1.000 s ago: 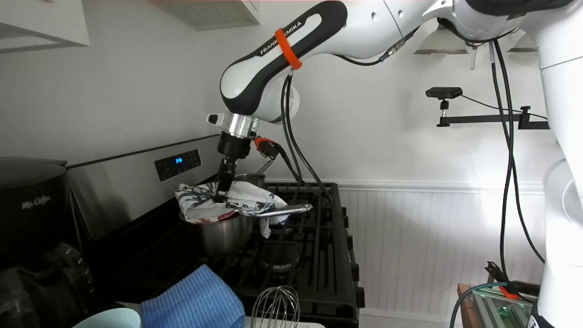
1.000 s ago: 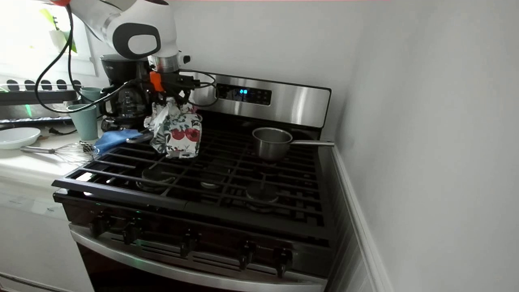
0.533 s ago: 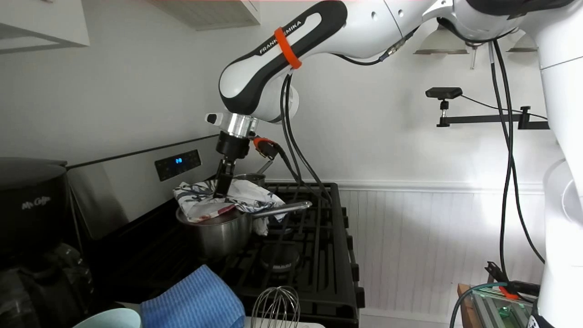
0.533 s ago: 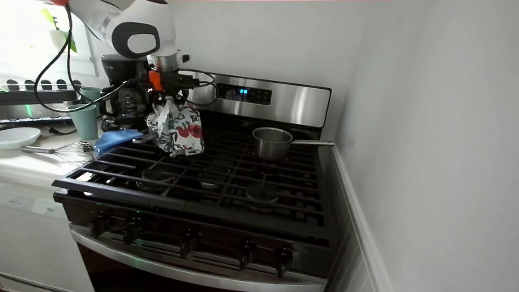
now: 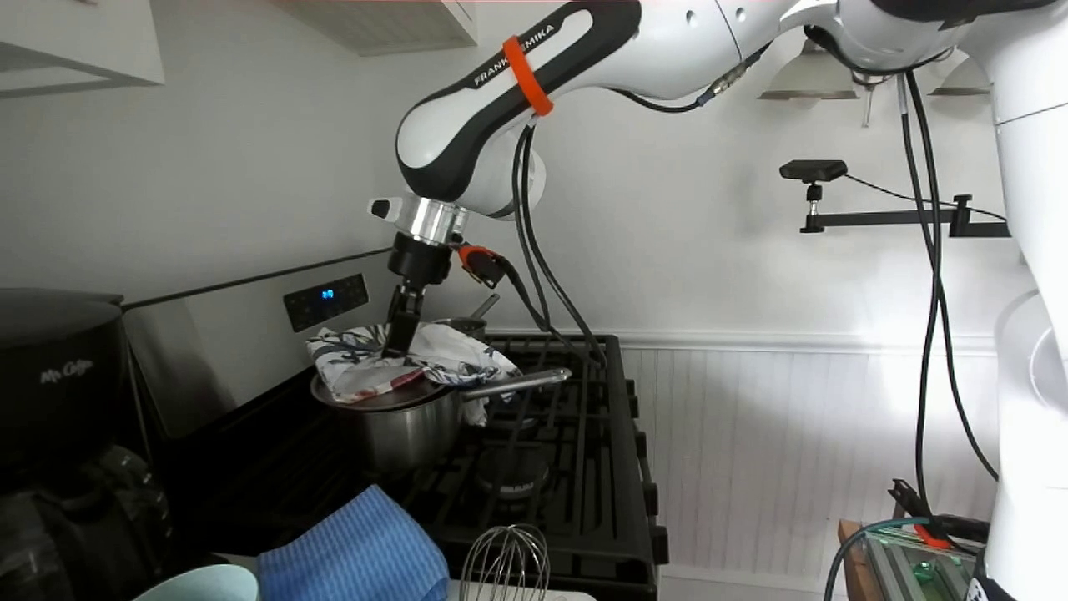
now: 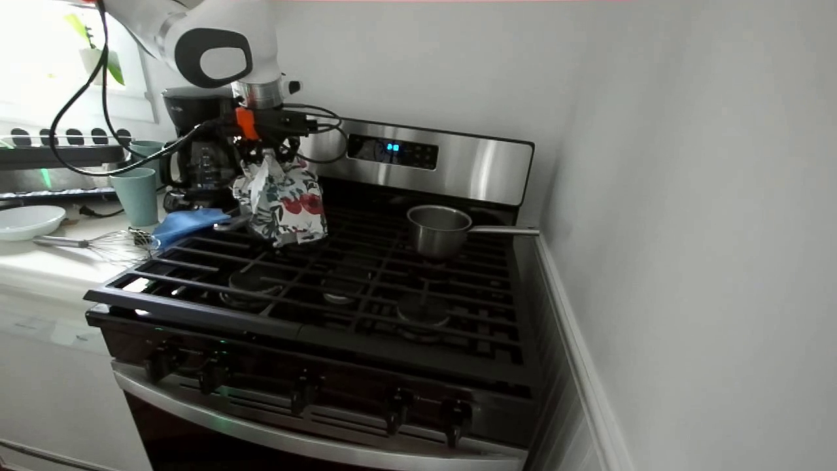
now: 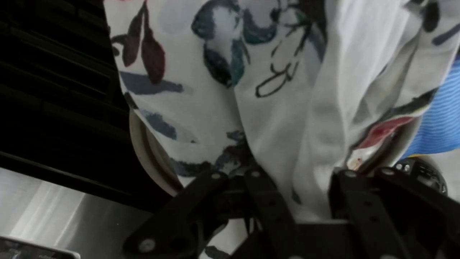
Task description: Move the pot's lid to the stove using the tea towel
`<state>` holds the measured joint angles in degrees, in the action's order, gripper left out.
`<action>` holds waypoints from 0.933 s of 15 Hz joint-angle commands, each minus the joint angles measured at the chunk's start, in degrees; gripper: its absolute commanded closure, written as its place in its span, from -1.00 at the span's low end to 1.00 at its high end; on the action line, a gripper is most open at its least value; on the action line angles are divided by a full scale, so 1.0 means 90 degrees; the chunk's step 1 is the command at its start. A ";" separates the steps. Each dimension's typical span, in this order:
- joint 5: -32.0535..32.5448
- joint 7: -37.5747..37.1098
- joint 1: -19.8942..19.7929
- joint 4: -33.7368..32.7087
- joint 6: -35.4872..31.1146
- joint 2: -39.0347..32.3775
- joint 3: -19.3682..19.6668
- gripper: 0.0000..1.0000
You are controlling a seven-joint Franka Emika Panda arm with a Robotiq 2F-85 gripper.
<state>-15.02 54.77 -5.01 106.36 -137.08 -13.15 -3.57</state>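
I have the gripper (image 5: 394, 352) clamped on a bunched fold of the tea towel (image 7: 280, 115), jaws drawn in; whether it grips the lid (image 5: 419, 394) beneath, I cannot tell. The lid, round and without a long axis, lies over the mouth of the pot (image 5: 409, 438) on the stove (image 6: 314, 337), its rim overhanging toward the back panel (image 6: 484, 163). The pot's long handle (image 5: 517, 384) points to the stove's front edge. Relative to half a second earlier, gripper and towel are slightly higher; they and the lid are nearer the back panel.
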 commanded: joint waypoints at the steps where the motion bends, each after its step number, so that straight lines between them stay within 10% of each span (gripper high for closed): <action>1: 0.0080 0.0143 -0.0015 -0.0022 0.0127 0.0189 -0.0031 0.94; 14: 0.0225 0.1002 -0.0376 -0.0336 0.0751 0.0741 0.0591 0.94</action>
<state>-14.28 61.52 -6.96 104.15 -132.82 -7.90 0.00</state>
